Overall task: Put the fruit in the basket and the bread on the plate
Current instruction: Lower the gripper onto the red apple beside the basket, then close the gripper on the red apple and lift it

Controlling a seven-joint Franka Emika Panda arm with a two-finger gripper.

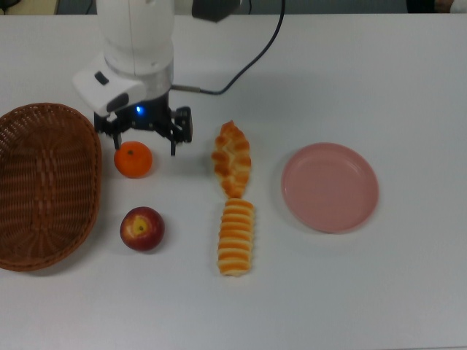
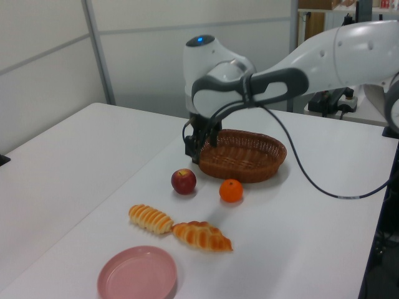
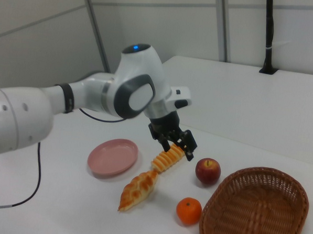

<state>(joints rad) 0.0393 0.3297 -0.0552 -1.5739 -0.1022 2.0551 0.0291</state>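
In the top view, the gripper point(image 1: 143, 142) hovers wide-jawed and empty over the mandarin point(image 1: 133, 160); the basket point(image 1: 45, 185) and plate point(image 1: 330, 187) hold nothing. In the left view, apple point(image 2: 184, 181) and both pastries point(image 2: 180, 228) lie on the table point(image 2: 81, 149). The right view agrees: nothing is placed yet.

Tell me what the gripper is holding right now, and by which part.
Nothing is held. The gripper is open above the table, close to the mandarin, which sits on the table surface along with the apple and both pastries.
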